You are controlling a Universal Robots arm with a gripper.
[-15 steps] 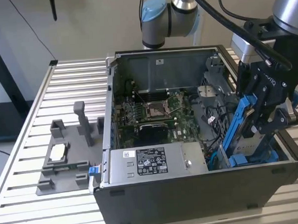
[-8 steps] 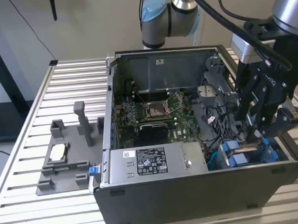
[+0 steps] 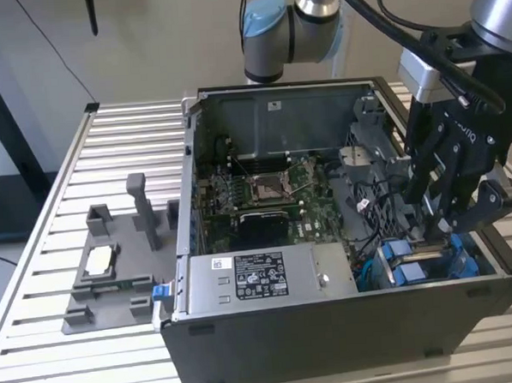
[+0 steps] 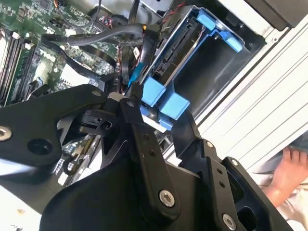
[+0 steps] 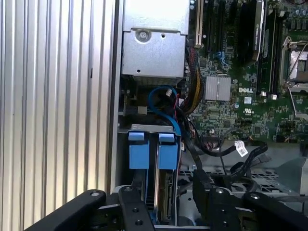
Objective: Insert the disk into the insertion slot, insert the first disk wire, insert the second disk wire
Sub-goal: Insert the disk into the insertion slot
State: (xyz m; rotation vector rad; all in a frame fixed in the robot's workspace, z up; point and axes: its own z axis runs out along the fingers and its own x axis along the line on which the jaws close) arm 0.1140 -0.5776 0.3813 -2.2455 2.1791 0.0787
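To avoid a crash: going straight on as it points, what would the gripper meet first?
Probably the blue carrier tabs of the disk in the insertion slot; depth is unclear.

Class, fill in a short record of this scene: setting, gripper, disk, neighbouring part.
Setting: open computer case on a slatted metal table
Gripper: gripper low inside the case, just above the slot, at the exterior view's right
Disk: disk in a blue carrier, apparently seated in the slot
Neighbouring part: labelled silver power supply beside the slot
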